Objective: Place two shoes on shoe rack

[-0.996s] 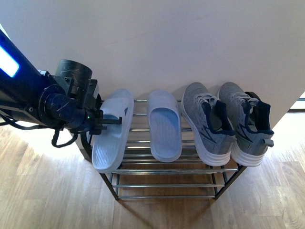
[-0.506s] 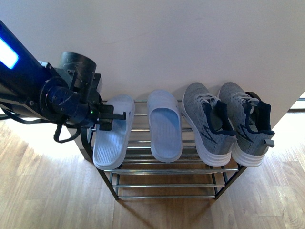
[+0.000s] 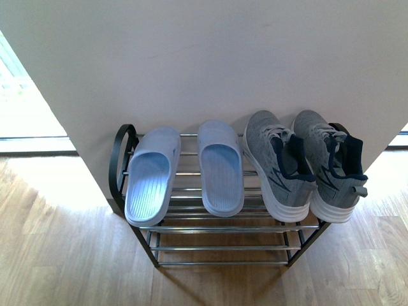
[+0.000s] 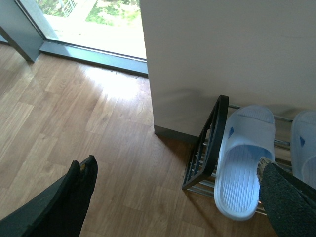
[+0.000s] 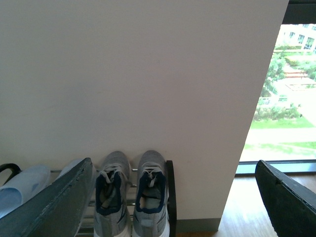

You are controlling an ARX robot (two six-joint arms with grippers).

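Looking from the front, we see the two grey shoes (image 3: 306, 167) sitting side by side on the top rods of the shoe rack (image 3: 223, 228), at its right end, toes to the wall (image 3: 204, 57) and heels toward us. We think they are set this way so they rest flat across the rods and do not tip off. Their heels hang a little past the front rod. The shoes are grey knit with white laces, dark blue inside, and thick white soles. They look soft on top and firm below. Beside them on the left lie two pale blue slippers (image 3: 185, 173), one at the left end of the rack and one in the middle, also toes to the wall. So the top tier is full from side to side. No arm shows in the front view. In the left wrist view we see the left pincer (image 4: 177, 197) spread wide over the wooden floor (image 4: 89, 123), holding nothing, near the left end of the rack. In the right wrist view the right pincer (image 5: 173, 197) is spread wide too, and empty, with the grey shoes well beyond it. We think the job is done, since both shoes are on the rack.
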